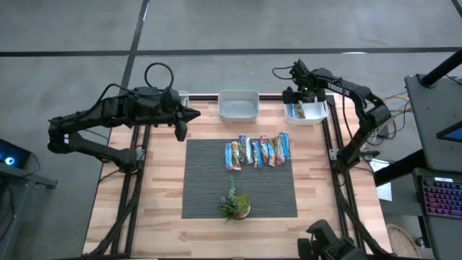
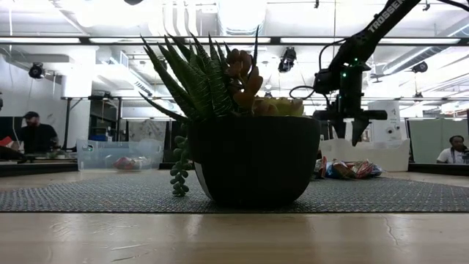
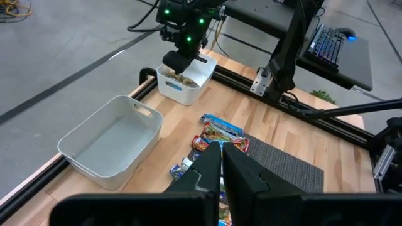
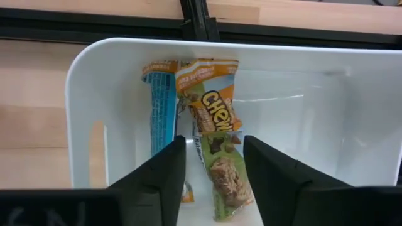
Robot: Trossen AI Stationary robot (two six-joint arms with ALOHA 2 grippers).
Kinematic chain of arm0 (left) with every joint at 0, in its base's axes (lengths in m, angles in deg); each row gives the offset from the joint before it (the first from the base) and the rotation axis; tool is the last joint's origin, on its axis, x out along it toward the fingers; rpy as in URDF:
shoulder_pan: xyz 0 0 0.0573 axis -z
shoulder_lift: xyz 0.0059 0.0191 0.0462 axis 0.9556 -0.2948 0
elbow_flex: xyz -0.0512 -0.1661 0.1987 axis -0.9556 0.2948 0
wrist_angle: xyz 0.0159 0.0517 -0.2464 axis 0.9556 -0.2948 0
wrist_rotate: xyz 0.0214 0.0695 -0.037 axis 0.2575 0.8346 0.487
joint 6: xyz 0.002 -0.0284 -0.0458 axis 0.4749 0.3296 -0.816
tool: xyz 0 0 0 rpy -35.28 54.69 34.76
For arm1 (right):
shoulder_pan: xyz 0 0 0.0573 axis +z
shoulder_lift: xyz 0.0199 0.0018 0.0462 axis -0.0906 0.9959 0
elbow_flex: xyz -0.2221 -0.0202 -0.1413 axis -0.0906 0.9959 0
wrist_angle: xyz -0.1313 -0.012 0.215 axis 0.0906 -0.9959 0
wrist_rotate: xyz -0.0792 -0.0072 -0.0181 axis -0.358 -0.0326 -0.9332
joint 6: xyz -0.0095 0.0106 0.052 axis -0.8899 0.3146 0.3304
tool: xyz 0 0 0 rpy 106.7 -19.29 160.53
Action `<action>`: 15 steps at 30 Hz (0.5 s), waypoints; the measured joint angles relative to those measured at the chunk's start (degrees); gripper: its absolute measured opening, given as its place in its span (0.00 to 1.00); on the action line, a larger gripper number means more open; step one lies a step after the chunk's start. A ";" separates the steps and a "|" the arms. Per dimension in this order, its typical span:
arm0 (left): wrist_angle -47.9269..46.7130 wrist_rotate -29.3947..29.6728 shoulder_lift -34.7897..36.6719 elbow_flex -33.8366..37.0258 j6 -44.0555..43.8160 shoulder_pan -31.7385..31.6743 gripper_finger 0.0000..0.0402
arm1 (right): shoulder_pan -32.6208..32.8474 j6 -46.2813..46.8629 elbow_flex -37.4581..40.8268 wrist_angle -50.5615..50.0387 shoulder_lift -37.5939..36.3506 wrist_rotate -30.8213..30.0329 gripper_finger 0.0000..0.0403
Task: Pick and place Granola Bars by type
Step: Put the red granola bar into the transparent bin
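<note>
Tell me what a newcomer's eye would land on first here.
The row of granola bars in shiny wrappers on the dark mat, mid-table. Next, the right pincer, open above the white bin at the far right corner, with bars lying inside. A small green plant sits nearer on the mat.

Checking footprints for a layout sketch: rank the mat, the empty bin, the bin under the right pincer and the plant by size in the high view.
1. Mat.
2. Empty bin and right-hand bin: look alike, unranked.
3. Plant.

Glossy bar wrappers (image 4: 213, 125); white plastic bin (image 4: 352, 81); wood table (image 1: 166, 217).
</note>
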State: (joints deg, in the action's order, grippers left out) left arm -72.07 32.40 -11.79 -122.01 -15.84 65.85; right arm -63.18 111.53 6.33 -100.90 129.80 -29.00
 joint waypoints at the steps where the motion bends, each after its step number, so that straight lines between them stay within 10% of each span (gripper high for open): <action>1: 0.00 0.00 0.00 0.00 0.00 0.00 0.00 | 0.06 -0.05 0.00 0.04 -0.13 0.27 0.40; 15: 0.00 0.00 -0.02 0.00 0.66 0.07 0.00 | 6.41 -9.48 0.02 1.26 -9.39 8.60 0.31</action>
State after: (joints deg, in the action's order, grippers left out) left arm -72.07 32.40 -11.81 -122.01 -15.19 65.91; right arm -56.76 102.05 6.36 -99.64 120.41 -20.39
